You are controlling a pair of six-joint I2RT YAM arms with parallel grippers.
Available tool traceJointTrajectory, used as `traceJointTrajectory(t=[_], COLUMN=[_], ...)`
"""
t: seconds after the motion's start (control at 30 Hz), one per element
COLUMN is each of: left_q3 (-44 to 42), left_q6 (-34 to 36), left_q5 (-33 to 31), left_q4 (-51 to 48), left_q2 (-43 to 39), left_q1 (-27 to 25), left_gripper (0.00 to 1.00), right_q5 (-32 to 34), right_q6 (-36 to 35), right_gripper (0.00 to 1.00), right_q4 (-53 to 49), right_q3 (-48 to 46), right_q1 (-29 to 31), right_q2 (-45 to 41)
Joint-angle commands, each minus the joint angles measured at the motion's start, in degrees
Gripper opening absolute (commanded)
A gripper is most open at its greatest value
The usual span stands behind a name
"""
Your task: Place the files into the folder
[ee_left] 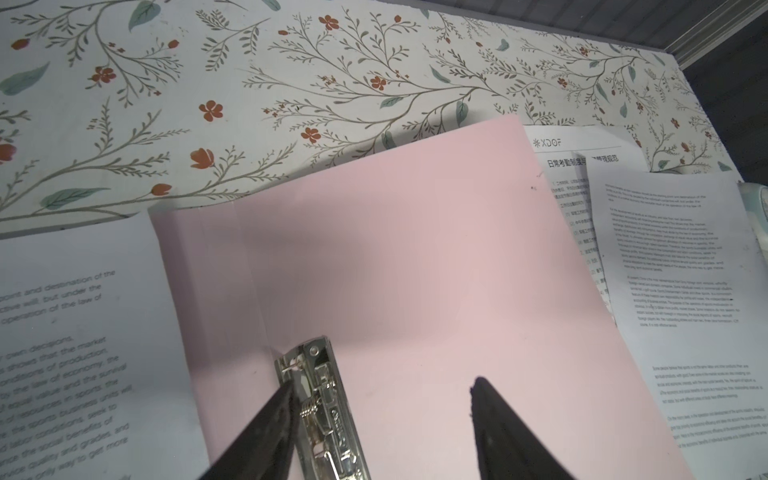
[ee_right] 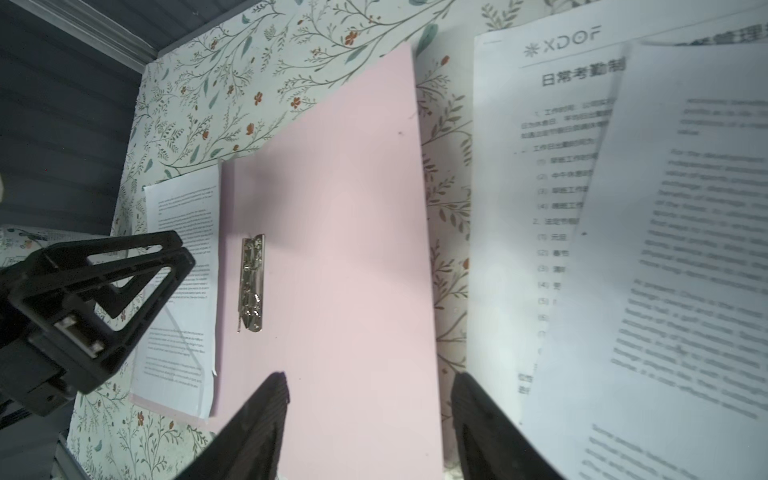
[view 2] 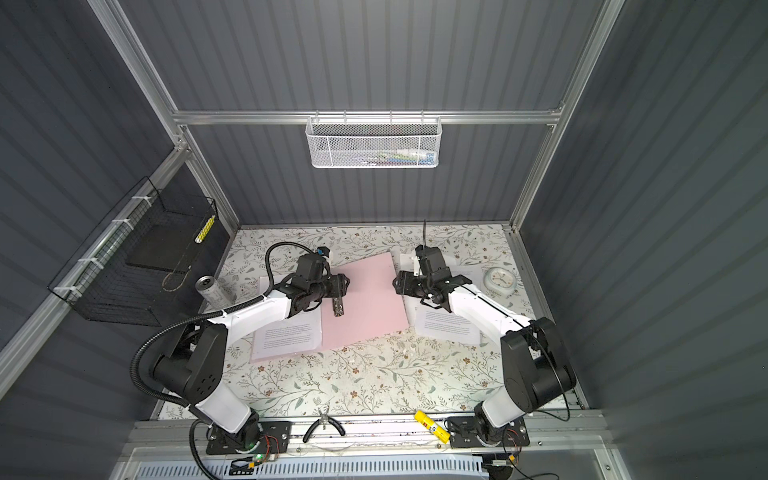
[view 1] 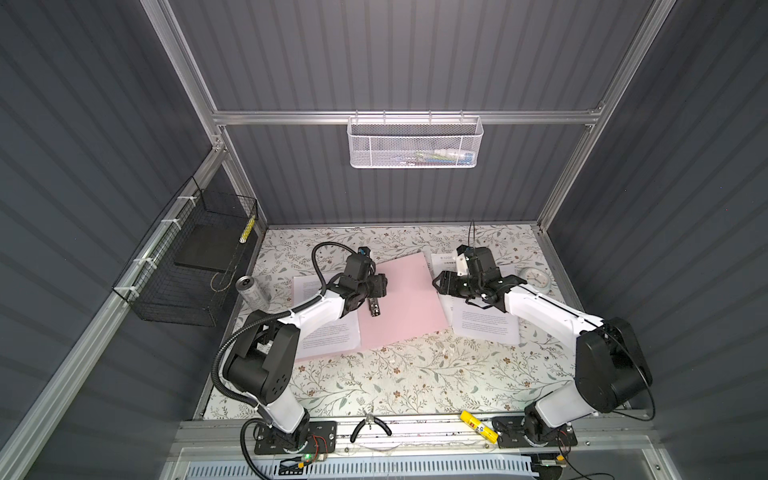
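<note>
The folder [view 1: 405, 291] lies open and flat on the floral table [view 1: 415, 374], pink inside up, with its metal clip [view 1: 375, 310] near the left fold. My left gripper [ee_left: 382, 395] hangs over that clip with its 2 fingers spread wide and nothing between them. In my left wrist view 1 fingertip [ee_left: 286, 399] overlaps the clip's edge, but I cannot tell whether it touches the metal. The other fingertip is over bare pink. My right gripper [ee_right: 368, 386] is likewise spread and empty, over the folder's right edge. 1 fingertip [ee_right: 274, 395] is over pink, and the other is over the strip of table that shows between the folder and the papers in my right wrist view.

The files are in 2 places. 1 sheet [view 1: 328, 334] of small print lies left of the clip, partly under my left arm. A thin pink edge shows beneath its near side, so it rests on the folder's left flap. The other 2 lie on the table just right of the folder. The sheet with the bold heading [ee_right: 540, 174] is underneath, and a text sheet [ee_right: 685, 249] is slanted across it, partly under my right arm in both top views. A white round clock [view 1: 534, 277] sits beyond them, and a can [view 1: 251, 293] is near the table's left edge
</note>
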Motion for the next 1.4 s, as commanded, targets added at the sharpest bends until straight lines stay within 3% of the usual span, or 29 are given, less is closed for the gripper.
traceJointTrajectory(t=[0.0, 0.27, 0.9, 1.13, 1.37], left_q3=[3.3, 6.0, -2.2, -3.6, -4.2], left_q6=[1.3, 0.4, 0.2, -0.6, -1.1], left_q5=[1.9, 4.3, 3.9, 5.0, 5.7], left_q4=[0.6, 1.3, 4.4, 6.5, 7.4], left_q2=[2.6, 5.0, -1.1, -1.3, -1.2], left_q1=[0.2, 0.2, 1.9, 2.1, 2.3], left_gripper=[0.66, 0.67, 0.67, 0.66, 0.66], right_q5=[-8.7, -18.0, -20.2, -24.2, -29.5], right_q6=[-0.8, 2.1, 2.3, 3.8, 7.2], right_gripper=[0.65, 0.62, 0.62, 0.48, 0.44], right_q4=[4.6, 8.9, 9.2, 10.6, 16.0], right_q3=[-2.7, -2.9, -5.3, -3.8, -2.3], right_q1=[-4.2, -9.5, -10.1, -10.0, -9.7], right_q2=[0.5, 4.8, 7.7, 12.6, 18.2])
